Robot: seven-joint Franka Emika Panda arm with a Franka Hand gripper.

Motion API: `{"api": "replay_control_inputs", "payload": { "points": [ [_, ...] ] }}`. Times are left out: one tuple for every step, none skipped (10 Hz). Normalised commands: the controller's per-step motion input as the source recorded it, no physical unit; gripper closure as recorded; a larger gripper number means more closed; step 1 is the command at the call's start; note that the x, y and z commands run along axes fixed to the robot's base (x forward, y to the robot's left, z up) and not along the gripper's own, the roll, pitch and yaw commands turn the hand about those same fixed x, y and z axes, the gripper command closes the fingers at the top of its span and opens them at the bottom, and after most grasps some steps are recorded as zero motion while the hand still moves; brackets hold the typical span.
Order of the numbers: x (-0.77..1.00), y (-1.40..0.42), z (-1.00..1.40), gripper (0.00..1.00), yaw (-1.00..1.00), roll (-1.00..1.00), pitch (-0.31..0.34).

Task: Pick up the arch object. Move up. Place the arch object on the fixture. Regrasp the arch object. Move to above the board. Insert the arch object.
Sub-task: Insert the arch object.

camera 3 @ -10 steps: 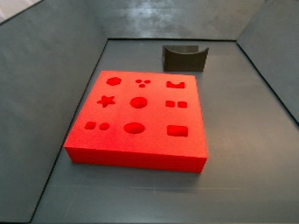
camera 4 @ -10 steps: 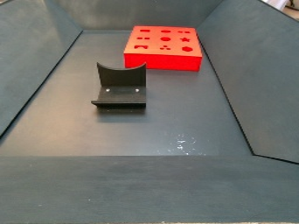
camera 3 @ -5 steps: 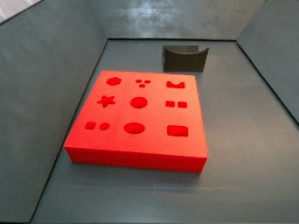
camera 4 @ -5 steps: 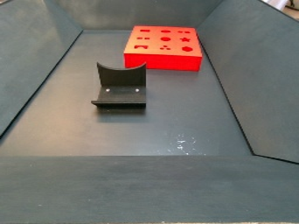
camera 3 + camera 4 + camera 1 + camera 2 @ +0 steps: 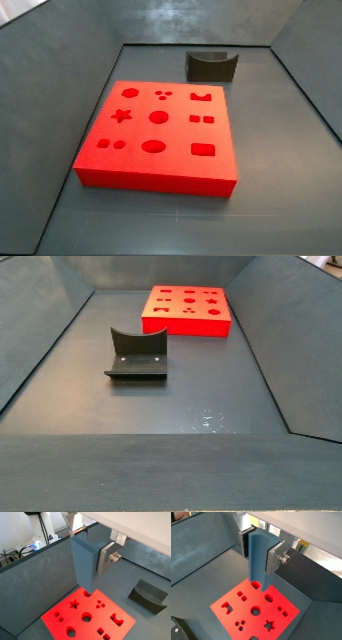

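My gripper is clamped on the arch object. In both wrist views one silver finger lies flat against the block's side; the opposite finger shows on the block's other side. The piece hangs upright, its long axis running straight down from the jaws, and its lower end shows as a plain squared tip in these views. I can make out the notch at the upper end, near the jaws.

Below that tip lies the board, well clear of it, so I judge the gripper is high above the board, with the insertion not yet begun. Neither side view shows the gripper or arm at all, which fits that height. There the board sits bare, every recess empty.

What the coming move turns on: the piece's lower end appears over the board's rim region, while the arch recess lies off to one side, toward the fixture. So, as I read it, the piece must shift sideways toward that recess and have its notch matched to it before descending. The fixture stands empty on the floor, well apart from the board.
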Motion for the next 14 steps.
{"api": "replay_control_inputs", "payload": {
  "points": [
    [-0.03,0.83,-0.01,1.00,0.00,-0.04,0.017],
    [0.03,0.93,-0.08,1.00,0.11,-0.05,0.003],
    [0.21,0.95,-0.20,1.00,0.03,-0.05,0.000],
    [0.32,0.92,-0.17,1.00,0.00,-0.10,0.011],
    [0.53,0.80,-0.18,1.00,0.00,-0.16,0.034],
    [0.94,0.57,-0.64,1.00,0.00,-0.10,0.067],
    [0.57,0.13,-0.29,1.00,-0.07,-0.07,0.043],
    [0.03,0.05,0.00,1.00,0.00,-0.06,0.001],
    [0.15,0.00,-0.59,1.00,0.00,0.05,-0.120],
    [0.68,0.10,-0.90,1.00,-0.12,0.09,-0.056],
    [1.00,0.17,-1.00,1.00,-0.16,0.10,0.000],
    [1.00,0.23,-0.99,1.00,-0.16,0.07,0.000],
    [1.00,0.27,-0.97,1.00,-0.15,0.01,0.000],
    [1.00,0.29,-0.95,1.00,-0.11,0.00,0.000]
  ]
}}
